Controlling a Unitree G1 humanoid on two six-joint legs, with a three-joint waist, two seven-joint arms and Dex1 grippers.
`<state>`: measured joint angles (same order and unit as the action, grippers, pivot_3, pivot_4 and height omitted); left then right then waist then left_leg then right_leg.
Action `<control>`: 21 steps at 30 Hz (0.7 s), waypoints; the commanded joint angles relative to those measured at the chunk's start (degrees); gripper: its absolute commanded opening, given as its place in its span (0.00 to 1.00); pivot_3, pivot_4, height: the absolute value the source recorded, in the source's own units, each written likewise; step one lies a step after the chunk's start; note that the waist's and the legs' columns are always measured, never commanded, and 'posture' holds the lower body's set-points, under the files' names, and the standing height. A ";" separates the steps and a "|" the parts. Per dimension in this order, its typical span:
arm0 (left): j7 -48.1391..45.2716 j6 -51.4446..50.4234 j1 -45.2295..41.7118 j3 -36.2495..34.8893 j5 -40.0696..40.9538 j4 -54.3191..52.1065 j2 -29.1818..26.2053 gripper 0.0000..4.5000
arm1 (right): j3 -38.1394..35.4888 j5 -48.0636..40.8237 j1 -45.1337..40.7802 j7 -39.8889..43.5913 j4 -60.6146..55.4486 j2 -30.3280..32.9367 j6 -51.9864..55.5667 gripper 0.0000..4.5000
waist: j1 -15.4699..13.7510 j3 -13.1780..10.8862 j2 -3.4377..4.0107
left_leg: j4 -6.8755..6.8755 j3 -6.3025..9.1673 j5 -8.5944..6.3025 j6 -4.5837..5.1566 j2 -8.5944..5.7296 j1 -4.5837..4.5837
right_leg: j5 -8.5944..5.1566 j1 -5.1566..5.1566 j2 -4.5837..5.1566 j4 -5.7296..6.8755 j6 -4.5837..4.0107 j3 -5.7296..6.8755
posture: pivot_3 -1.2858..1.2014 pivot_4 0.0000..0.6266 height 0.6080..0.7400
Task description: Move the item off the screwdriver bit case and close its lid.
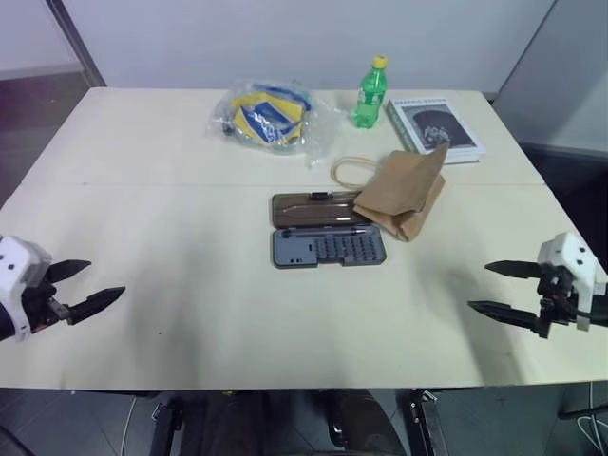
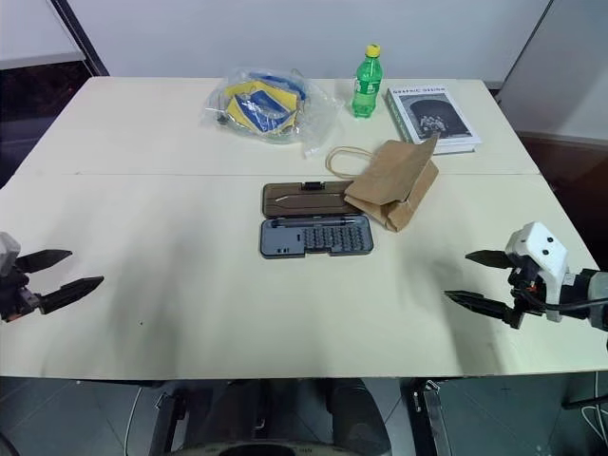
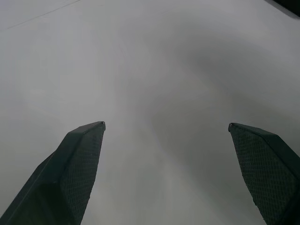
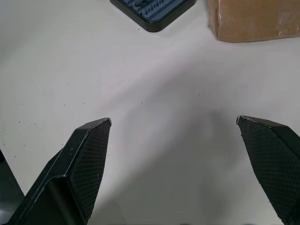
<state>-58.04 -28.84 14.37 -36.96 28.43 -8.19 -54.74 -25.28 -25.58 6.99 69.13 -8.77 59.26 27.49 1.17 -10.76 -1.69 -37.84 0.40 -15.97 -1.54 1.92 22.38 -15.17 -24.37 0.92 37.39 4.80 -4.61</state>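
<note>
The cream table carries, at mid-table, the open screwdriver bit case: bits and a slim screwdriver fill its near half; the lid lies flat on the far side. The brown paper bag overlaps the case's right end. Far side: clear plastic bag with blue-yellow contents, white-covered book with unreadable cover print, green bottle. Left gripper and right gripper spread wide, empty, near corners

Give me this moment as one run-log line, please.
left gripper: open, idle | right gripper: open, idle | paper bag: on case's right end | bit case: open | lid: flat
</note>
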 commanded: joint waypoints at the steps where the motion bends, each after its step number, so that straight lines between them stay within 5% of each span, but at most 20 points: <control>1: 0.17 0.11 -0.05 -2.30 0.62 -1.59 -0.01 0.98 | -0.21 -0.22 0.00 -0.29 -1.71 0.11 -0.79 1.00 | 0.00 0.00 0.00 | 0.00 0.00 0.00 0.00 0.00 0.00 | 0.00 0.00 0.00 0.00 0.00 0.00 | 0.52 0.24 0.98; 11: 3.17 -4.22 -4.20 0.88 4.78 -5.66 2.32 0.98 | 0.93 -2.47 -3.17 -9.97 -8.05 -2.98 7.46 1.00 | -0.04 0.00 0.00 | -0.01 0.01 0.00 0.00 0.00 0.00 | 0.01 0.01 -0.01 0.01 0.02 0.00 | 0.52 0.24 0.98; 16: 4.43 -12.38 -14.96 6.87 14.43 -13.78 1.66 0.98 | 2.50 -11.23 -21.24 -26.84 -14.92 -7.93 29.70 1.00 | 0.09 -0.03 0.04 | -0.16 0.03 0.01 -0.01 0.00 0.01 | 0.15 0.02 -0.02 0.08 0.01 -0.03 | 0.52 0.24 0.98; 21: 1.19 -14.25 -29.53 16.76 16.67 -13.35 -0.10 0.98 | 4.30 -13.81 -45.00 -40.66 -7.07 -17.23 50.80 1.00 | 0.20 -0.05 0.06 | -0.16 0.10 0.02 -0.02 0.01 0.06 | 0.24 -0.01 -0.13 0.07 0.03 -0.03 | 0.52 0.24 0.98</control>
<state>-55.81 -43.38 -13.15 -21.92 44.79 -22.05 -54.01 -20.09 -39.23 -34.86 32.18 -18.78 42.66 73.36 1.37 -10.81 -1.63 -37.98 0.51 -15.96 -1.55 1.93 22.42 -14.87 -24.37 0.78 37.46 4.95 -4.64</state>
